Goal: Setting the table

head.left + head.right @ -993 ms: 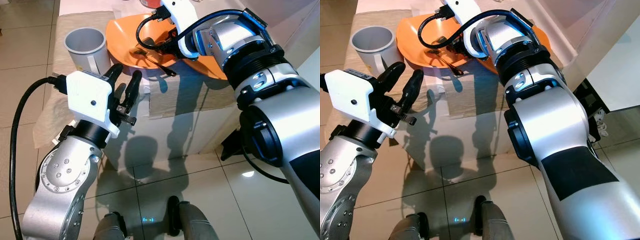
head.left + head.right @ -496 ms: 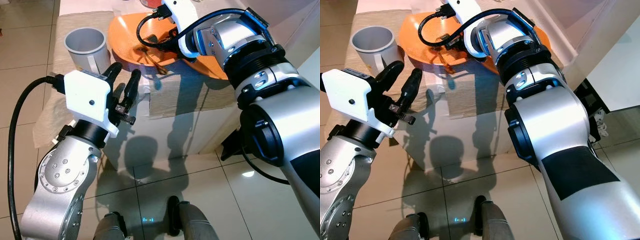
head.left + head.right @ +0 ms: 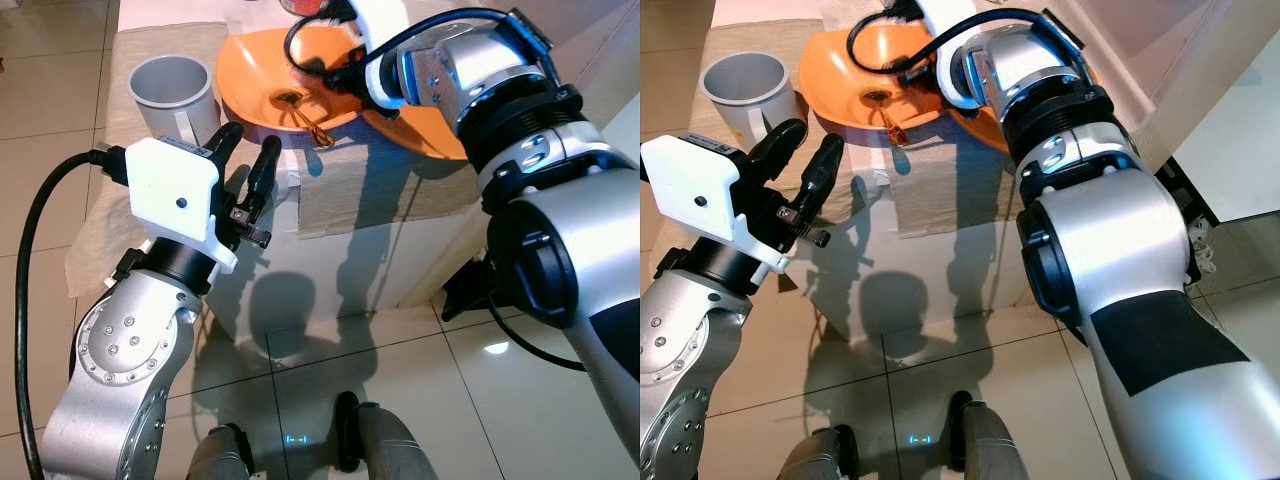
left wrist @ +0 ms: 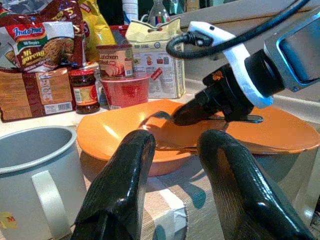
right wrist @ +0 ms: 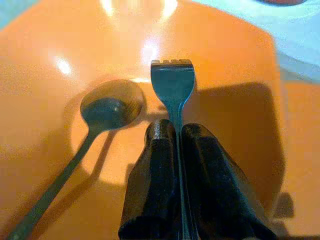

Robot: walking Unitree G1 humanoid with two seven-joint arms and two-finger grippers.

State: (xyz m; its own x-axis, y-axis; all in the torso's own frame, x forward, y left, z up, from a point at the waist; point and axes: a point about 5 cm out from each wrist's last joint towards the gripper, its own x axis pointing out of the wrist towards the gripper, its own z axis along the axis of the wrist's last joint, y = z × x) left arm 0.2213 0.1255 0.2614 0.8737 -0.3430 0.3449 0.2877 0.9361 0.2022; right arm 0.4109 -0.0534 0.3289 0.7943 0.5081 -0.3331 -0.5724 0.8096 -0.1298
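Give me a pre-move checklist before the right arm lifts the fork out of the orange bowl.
1. Grip: right gripper shut on the fork, handle pinched between both fingers. OK.
2. Fork position: head over the orange bowl; contact with the bowl cannot tell.
3. Spoon: lies in the bowl beside the fork, apart from it. OK.
4. Left gripper: open, near the table edge, beside the grey mug, short of the bowl. OK.
5. Drop spot: beige placemat in front of the bowl has bare cloth. OK.
6. Orange plate sits under the right arm; clearance cannot tell.
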